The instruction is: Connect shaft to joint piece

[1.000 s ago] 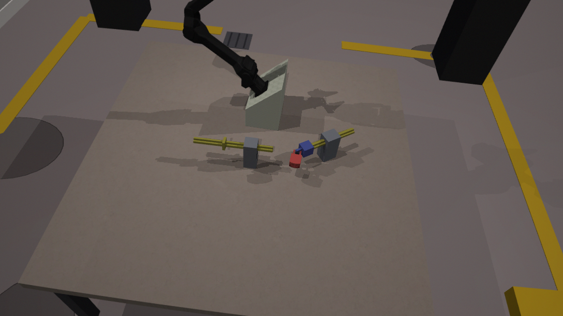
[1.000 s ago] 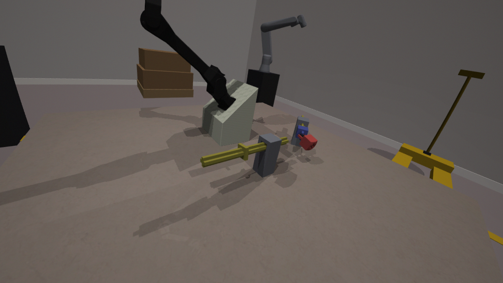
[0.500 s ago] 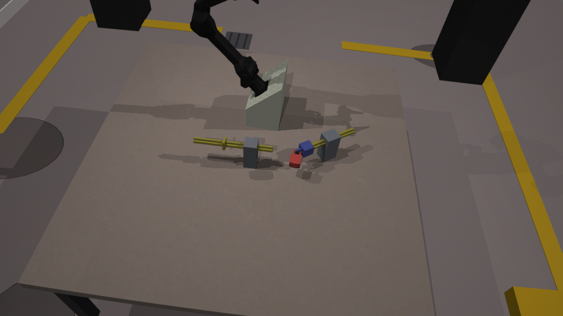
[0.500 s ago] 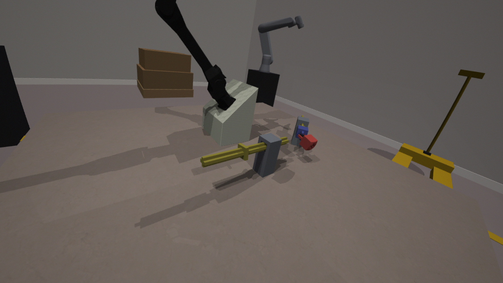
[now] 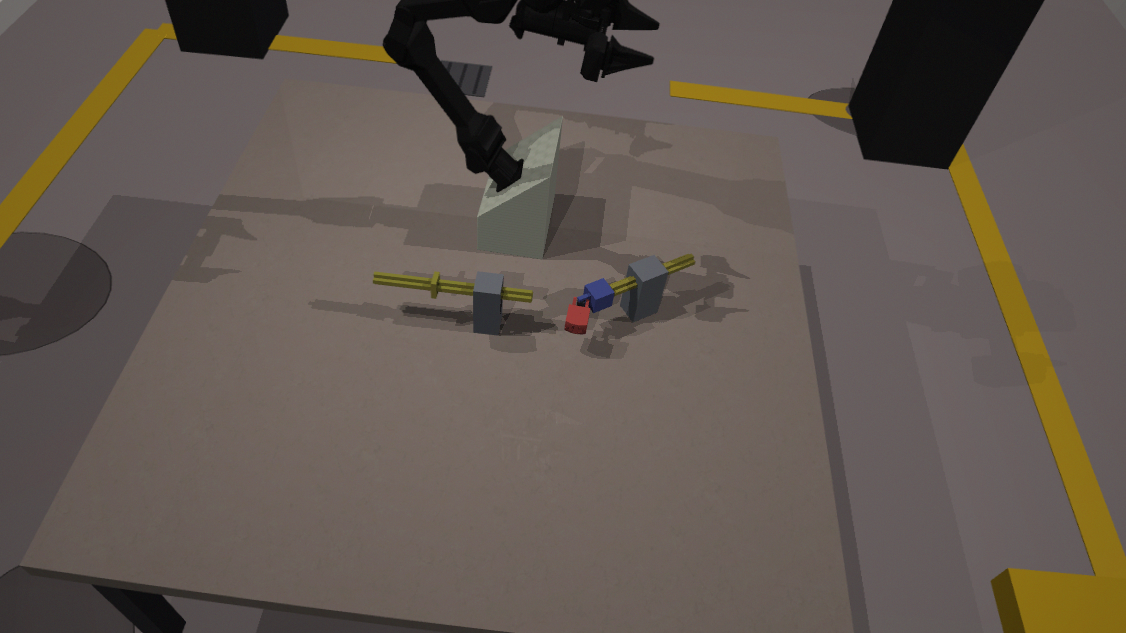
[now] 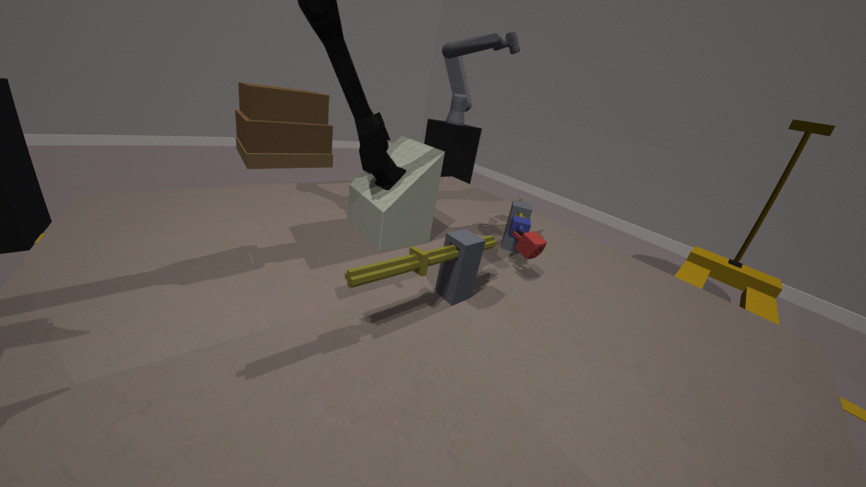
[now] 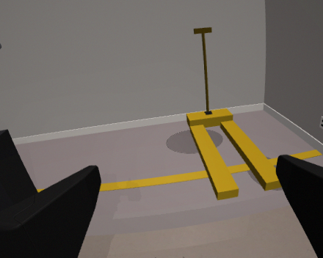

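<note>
A red square joint piece (image 5: 577,317) (image 6: 531,245) hangs on hinges from a blue piece (image 5: 598,295) (image 6: 520,226), angled toward the front and away from the line of the second shaft. The blue piece sits on a yellow shaft (image 5: 680,263) in the right grey block (image 5: 646,291) (image 6: 521,208). The second yellow shaft (image 5: 402,280) (image 6: 383,268), with a collar, passes through the left grey block (image 5: 488,304) (image 6: 461,268); its end stands short of the red piece, apart from it. My gripper (image 5: 656,42) (image 7: 189,170) is open and empty, high above and behind the blocks. Its fingertips are not clearly visible in the exterior view.
The arm stands on a pale green wedge (image 5: 514,232) (image 6: 407,219) behind the shafts. The table top (image 5: 415,468) (image 6: 383,405) bears the blocks. Beyond it are a yellow pallet jack (image 6: 734,272) (image 7: 213,161), black pedestals and a stack of brown boxes (image 6: 285,137).
</note>
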